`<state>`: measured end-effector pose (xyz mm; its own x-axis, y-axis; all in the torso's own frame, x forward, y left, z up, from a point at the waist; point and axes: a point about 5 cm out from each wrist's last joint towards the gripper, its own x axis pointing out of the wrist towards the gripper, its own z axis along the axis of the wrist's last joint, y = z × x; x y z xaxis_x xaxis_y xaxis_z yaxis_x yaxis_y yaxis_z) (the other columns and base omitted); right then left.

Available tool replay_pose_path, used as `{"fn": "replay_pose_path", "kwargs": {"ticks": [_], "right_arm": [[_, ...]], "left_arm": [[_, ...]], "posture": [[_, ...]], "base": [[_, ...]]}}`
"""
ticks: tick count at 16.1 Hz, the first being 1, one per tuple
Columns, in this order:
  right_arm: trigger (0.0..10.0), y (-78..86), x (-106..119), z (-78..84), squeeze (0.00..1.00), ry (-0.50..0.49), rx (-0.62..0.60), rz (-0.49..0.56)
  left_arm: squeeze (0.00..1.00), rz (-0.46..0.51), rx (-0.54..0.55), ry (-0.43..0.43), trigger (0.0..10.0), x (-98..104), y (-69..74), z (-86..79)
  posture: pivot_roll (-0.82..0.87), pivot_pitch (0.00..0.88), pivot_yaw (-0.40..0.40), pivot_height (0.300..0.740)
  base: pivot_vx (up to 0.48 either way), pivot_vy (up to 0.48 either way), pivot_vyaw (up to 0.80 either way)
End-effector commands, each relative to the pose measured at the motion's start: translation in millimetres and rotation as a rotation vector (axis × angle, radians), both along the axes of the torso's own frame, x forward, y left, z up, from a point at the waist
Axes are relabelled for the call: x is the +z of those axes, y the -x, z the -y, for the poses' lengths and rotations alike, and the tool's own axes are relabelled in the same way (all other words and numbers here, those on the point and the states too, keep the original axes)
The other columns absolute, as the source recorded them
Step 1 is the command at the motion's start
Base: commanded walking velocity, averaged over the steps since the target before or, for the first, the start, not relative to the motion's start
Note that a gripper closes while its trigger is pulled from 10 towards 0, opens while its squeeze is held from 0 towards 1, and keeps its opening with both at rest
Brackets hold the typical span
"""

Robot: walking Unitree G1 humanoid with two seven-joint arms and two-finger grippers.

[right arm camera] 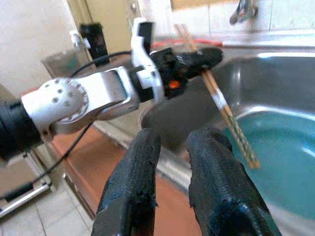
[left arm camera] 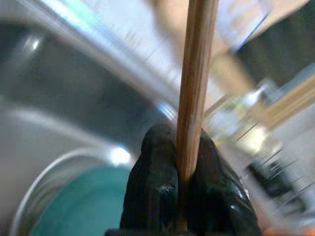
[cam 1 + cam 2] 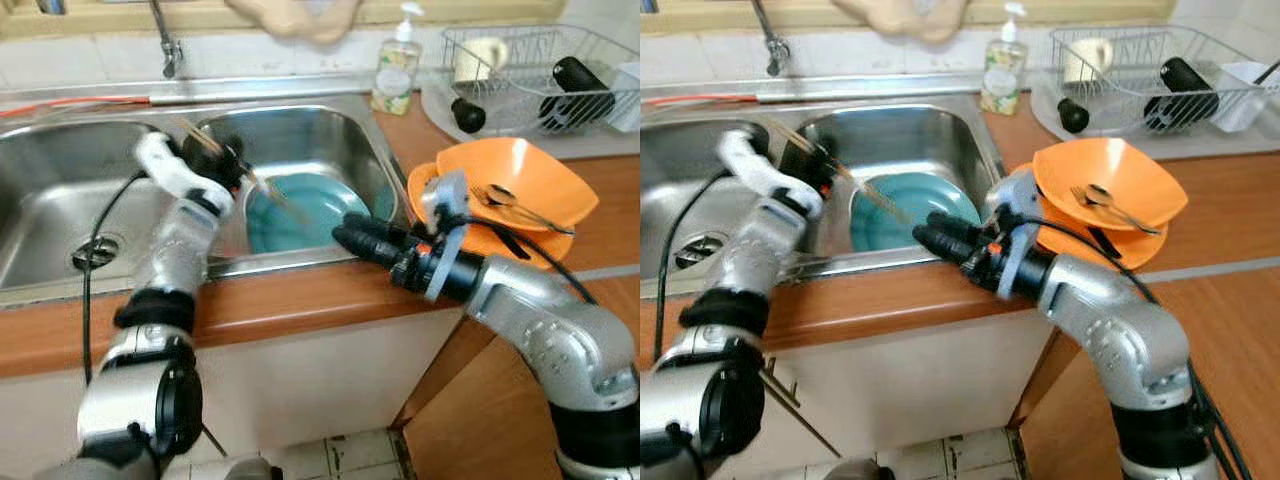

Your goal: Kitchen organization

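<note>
Left gripper (image 3: 222, 158): clamped on chopsticks (image 1: 224, 105) over the right sink basin (image 3: 330, 135).
Chopsticks: two, held together, long axis slanting down to the right, tips above the teal plate (image 3: 300, 215).
Right gripper (image 3: 345, 232): at the sink's near rim, fingers (image 1: 216, 177) narrowly apart, holding nothing.
Orange bowls (image 3: 530, 180): two stacked on the right counter, cutlery inside.
Far right: one dish rack (image 3: 530, 50), one soap bottle (image 3: 396, 66).

Right sink basin (image 3: 375, 165) is being partly blocked by the left claw (image 3: 228, 160) w/ chopsticks (image 3: 262, 185) slanting over the teal plate (image 3: 310, 215). Basin's front rim is being crowded by the right claw (image 3: 350, 230). Surface at right is being taken up by orange bowls (image 3: 530, 185) & dish rack (image 3: 540, 75).
</note>
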<state>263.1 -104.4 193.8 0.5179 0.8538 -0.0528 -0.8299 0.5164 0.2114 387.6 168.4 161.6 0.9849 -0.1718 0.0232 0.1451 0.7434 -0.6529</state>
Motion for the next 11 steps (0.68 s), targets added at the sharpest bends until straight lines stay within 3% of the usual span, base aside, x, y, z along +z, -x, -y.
{"fn": "replay_pose_path", "kwargs": {"ticks": [1,2,9,11], "right_arm": [[10.0,3.7,-0.4,-3.1,0.0,0.041,-0.004,0.015],[10.0,4.2,-1.7,-3.8,0.0,0.053,-0.009,0.014],[10.0,2.5,-2.2,-3.3,0.0,0.078,-0.048,0.029],[10.0,-4.3,1.1,-1.3,0.0,0.079,-0.102,0.051]], "left_arm": [[0.27,-0.061,0.013,-0.032,10.0,-5.6,-3.7,0.8],[1.0,-0.085,0.021,-0.036,10.0,-7.9,-5.0,0.5],[1.0,-0.117,0.009,-0.09,10.0,-13.8,-6.9,-3.8],[1.0,-0.07,0.019,-0.136,10.0,-8.8,-7.1,-11.3]], "posture": [[-0.04,0.0,0.065,0.74],[-0.04,0.0,0.065,0.74],[-0.05,0.0,0.064,0.74],[-0.05,0.0,0.06,0.74]], "base": [[0.0,0.0,0.0],[0.0,0.0,0.0],[0.0,0.0,0.0],[0.0,0.0,0.0]]}}
